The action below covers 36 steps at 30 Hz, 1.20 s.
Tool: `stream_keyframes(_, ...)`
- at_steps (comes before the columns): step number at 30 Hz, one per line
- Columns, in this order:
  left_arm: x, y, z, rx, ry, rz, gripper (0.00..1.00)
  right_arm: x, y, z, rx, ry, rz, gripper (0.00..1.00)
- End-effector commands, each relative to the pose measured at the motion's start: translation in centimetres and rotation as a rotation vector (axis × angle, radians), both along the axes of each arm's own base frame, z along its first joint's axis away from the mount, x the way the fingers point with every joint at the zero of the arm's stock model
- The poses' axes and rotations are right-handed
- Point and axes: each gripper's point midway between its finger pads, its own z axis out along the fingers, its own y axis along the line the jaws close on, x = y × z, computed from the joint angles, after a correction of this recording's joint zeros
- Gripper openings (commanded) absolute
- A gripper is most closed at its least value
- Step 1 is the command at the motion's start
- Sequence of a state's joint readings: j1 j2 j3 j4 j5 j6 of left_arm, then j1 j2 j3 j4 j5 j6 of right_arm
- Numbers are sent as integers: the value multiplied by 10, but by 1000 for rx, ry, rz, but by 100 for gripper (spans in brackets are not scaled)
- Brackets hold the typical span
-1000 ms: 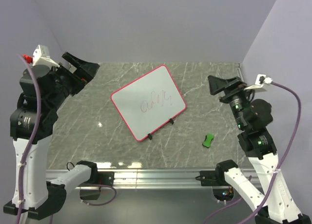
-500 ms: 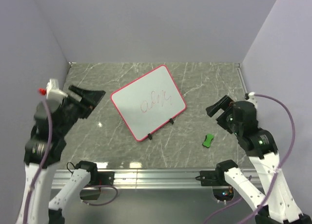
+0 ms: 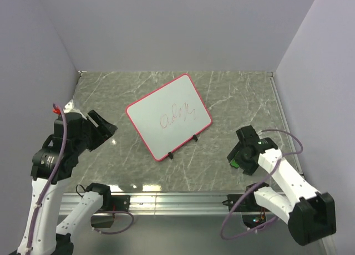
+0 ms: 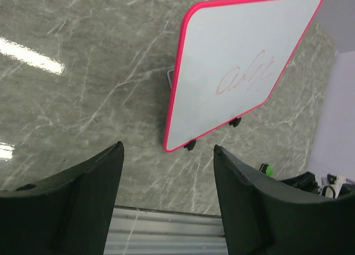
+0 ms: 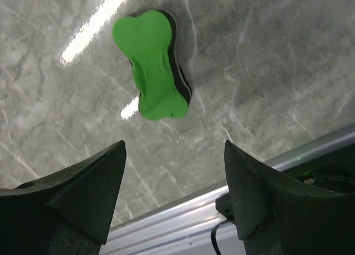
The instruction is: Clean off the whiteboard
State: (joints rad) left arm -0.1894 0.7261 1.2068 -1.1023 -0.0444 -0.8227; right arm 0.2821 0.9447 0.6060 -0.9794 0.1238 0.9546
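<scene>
You've got the white rectangular whiteboard [image 3: 169, 116] w/ red-pink frame at ctr of the grey marble table [image 3: 233, 100], red scribbles on it. Your left gripper [image 4: 166, 172]: fingers apart, empty. Right gripper [image 5: 175, 147]: apart, empty, by the green bone-shaped eraser [image 5: 152, 64] near front-right corner.

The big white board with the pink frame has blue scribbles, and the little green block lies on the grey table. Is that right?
No. The scribbles on the pink-framed white board are red, not blue, as the left wrist view shows. The green block does lie on the grey table.
</scene>
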Motion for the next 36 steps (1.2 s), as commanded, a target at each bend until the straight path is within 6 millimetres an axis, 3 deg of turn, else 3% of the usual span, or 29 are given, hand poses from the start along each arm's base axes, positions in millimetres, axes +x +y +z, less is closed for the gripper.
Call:
stream_keyframes(1, -2, -4, -4, 37, 10, -69, 71, 28, 1, -4, -24, -61, -32, 77)
stream_keyframes(5, -3, -2, 4, 72, 11, -91, 70, 40, -3, -6, -65, -57, -29, 74)
stream_keyframes(15, -3, -2, 11, 87, 1, -106, 70, 37, -12, -26, -125, -8, -22, 70)
stream_keyframes(17, -4, -1, 11, 89, -3, -108, 70, 39, -13, -27, -136, -6, -11, 63)
stream_keyframes(25, -5, -1, 8, 90, 13, -108, 70, 51, -19, -26, -194, 10, 23, 53)
stream_keyframes(32, 0, -3, 7, 83, 9, -103, 70, 60, -16, -23, -195, 14, 31, 32)
stream_keyframes(36, 4, -6, -5, 73, 33, -113, 72, 67, -15, -17, -203, 10, 52, 22)
